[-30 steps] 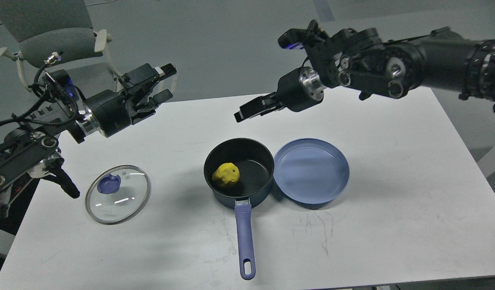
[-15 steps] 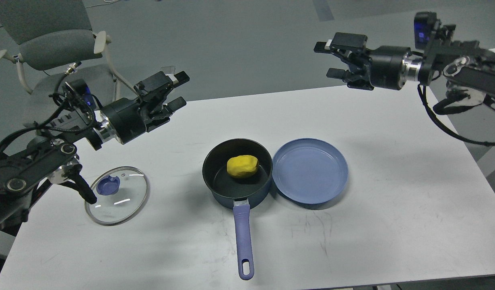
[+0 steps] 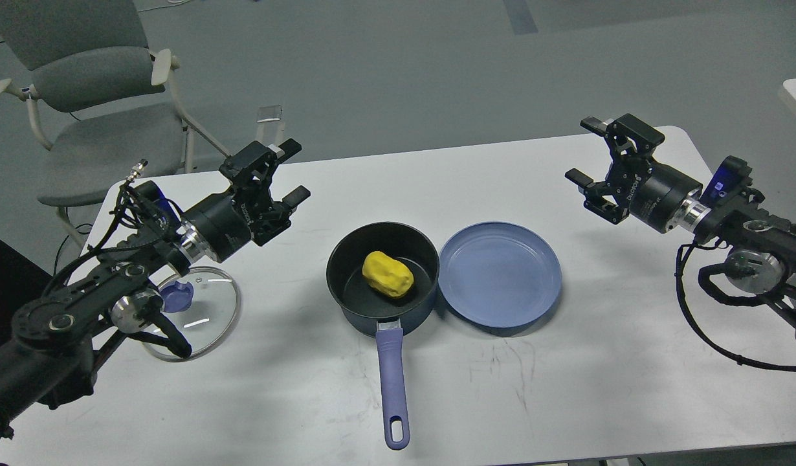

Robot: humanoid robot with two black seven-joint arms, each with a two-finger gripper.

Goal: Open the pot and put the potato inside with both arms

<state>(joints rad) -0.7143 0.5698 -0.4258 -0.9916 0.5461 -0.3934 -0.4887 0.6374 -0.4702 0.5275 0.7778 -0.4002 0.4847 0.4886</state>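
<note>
One lumpy yellow potato (image 3: 387,274) lies inside the lidless saucepan (image 3: 346,255); left gripper (image 3: 283,171) and right gripper (image 3: 587,149) hover with jaws spread, holding nothing

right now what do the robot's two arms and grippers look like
Both arms are black with silver metal rings at the wrists and round silver joint caps. Each ends in a black cylindrical body with white lettering and a two-finger gripper, left gripper and right gripper. Loose black cables loop along both forearms. A blue light glows near each wrist.
</note>
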